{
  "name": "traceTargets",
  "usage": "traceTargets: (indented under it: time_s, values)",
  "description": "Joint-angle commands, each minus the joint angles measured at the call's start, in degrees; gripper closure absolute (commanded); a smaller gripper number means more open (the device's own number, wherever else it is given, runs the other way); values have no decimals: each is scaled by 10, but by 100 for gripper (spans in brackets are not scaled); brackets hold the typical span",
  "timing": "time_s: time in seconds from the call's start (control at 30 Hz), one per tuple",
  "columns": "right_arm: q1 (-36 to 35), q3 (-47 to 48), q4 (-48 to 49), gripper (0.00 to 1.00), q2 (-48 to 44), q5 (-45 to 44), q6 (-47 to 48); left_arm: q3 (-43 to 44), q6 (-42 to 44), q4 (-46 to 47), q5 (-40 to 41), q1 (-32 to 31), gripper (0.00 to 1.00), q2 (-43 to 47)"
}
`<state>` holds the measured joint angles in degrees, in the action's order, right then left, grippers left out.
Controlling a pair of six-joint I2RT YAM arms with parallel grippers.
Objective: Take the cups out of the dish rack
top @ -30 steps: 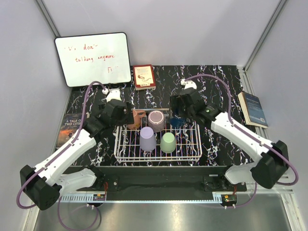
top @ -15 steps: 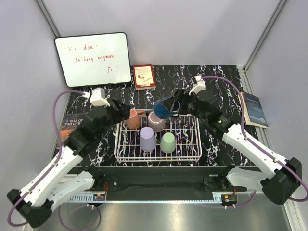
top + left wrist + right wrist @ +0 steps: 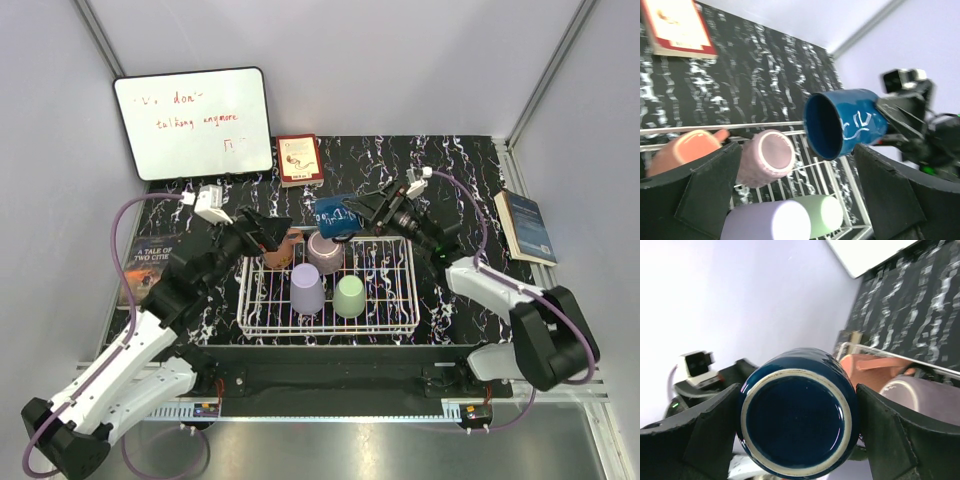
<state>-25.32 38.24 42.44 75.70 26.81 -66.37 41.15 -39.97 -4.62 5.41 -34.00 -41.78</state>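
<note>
One dark blue cup (image 3: 333, 217), tipped sideways, sits pinched inside the right gripper (image 3: 352, 216).

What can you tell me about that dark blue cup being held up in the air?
The dark blue cup is a glossy, plastic-looking tumbler with white squiggles on its side and a paler ring around its flat base. It is tipped sideways, its empty mouth facing the left arm, its base toward the right wrist camera. The jaws of the right arm clamp its sides, holding it above the far end of the dish rack. Nothing else touches it.
</note>
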Motion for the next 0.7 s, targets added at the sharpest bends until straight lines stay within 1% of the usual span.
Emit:
traceTargets:
  time_s: [0.0, 0.03, 0.1, 0.13, 0.23, 0.3, 0.33, 0.43, 0.57, 0.67]
  values:
    - [3, 16, 248, 100, 23, 83, -115, -10, -38, 110, -127, 25, 1, -25]
    - [3, 21, 245, 100, 28, 85, -112, -13, -46, 138, -137, 29, 2, -29]
    - [3, 25, 231, 100, 28, 91, -105, -23, -64, 179, -168, 30, 14, -39]
    - [3, 29, 225, 100, 25, 92, -97, -24, -70, 212, -179, 30, 16, -44]
    - [3, 34, 201, 100, 21, 96, -82, -11, -83, 240, -214, 30, 24, -71]
    - [2, 37, 196, 100, 22, 101, -79, -3, -87, 250, -232, 29, 27, -92]
    - [3, 39, 196, 100, 23, 103, -78, -4, -96, 272, -240, 29, 28, -101]
    - [3, 39, 198, 100, 30, 106, -78, -12, -105, 309, -254, 24, 28, -104]
    - [1, 42, 200, 100, 34, 111, -77, -12, -107, 317, -257, 20, 28, -105]
    - [-4, 48, 208, 100, 47, 116, -79, -16, -113, 333, -263, 15, 32, -111]
